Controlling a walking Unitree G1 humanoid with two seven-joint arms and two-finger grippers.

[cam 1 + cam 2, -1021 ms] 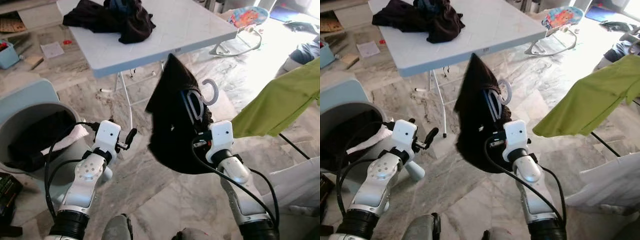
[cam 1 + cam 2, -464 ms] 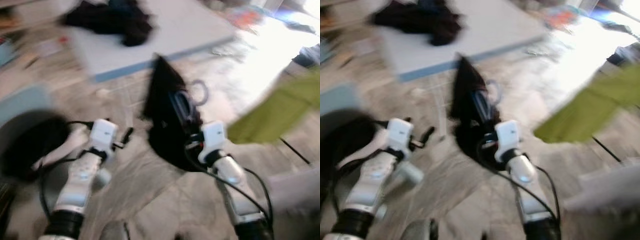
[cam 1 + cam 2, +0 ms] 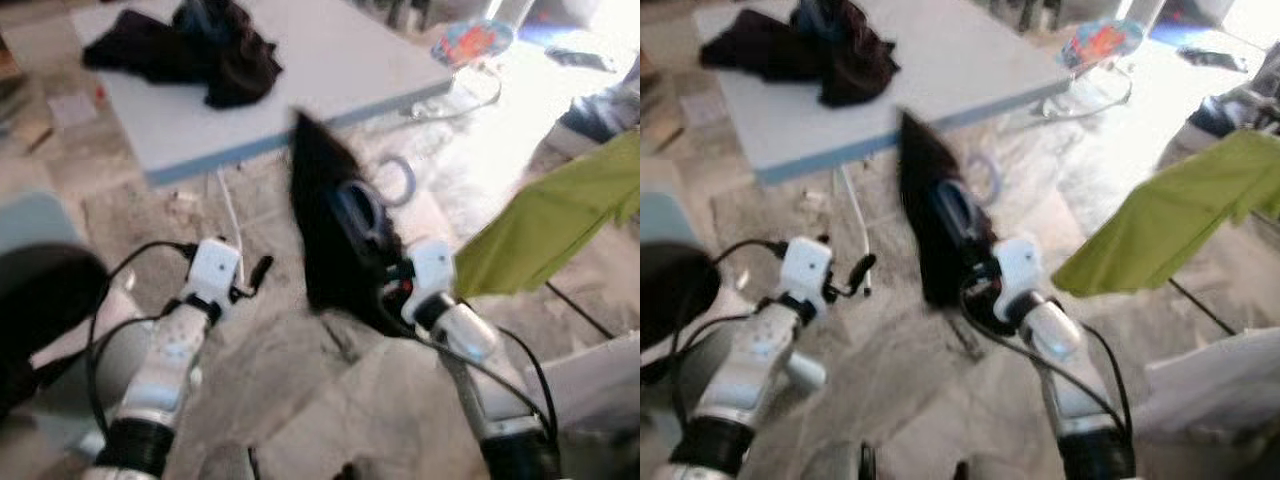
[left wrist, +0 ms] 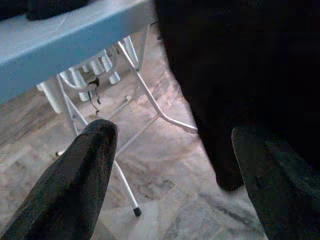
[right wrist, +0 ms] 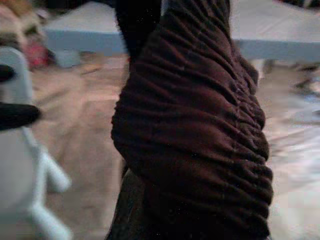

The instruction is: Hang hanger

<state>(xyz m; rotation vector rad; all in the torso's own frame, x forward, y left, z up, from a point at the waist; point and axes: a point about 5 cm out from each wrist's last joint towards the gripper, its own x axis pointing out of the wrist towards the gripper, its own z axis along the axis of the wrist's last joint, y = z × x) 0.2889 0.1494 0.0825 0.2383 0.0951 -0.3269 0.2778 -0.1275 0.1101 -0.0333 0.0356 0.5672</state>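
**Carrying the loaded hanger toward the drying rail**

Marble floor (image 3: 300, 390) spreads out under us, with a pale blue folding table (image 3: 330, 60) ahead carrying a heap of dark clothes (image 3: 190, 50). To our right a green garment (image 3: 550, 225) already hangs from a dark rail, and a colourful baby bouncer (image 3: 470, 45) stands beyond the table in strong daylight. The head views are smeared, so fine detail is soft.

Our right gripper (image 3: 385, 275) holds up a blue hanger (image 3: 362, 212) dressed with a black garment (image 3: 325, 240); the hanger's grey hook (image 3: 398, 180) stands clear above the cloth. We cannot tell how far the fingers are parted, since the fabric hides them, but the load is plainly carried at that wrist. In the right wrist view the ribbed dark cloth (image 5: 195, 130) bunches right against the camera.

Our left gripper (image 3: 255, 275) is raised beside the garment, well short of touching it, and holds nothing. In the left wrist view its two fingers (image 4: 80, 185) stand wide apart, with the table's white legs (image 4: 145, 100) and the black cloth beyond them.

As we judge it, the garment is on the hanger and lifted, so the early part is done. What remains is bringing the hook to the rail beside the green garment, catching it over, and letting go. The hook is not yet near the rail.
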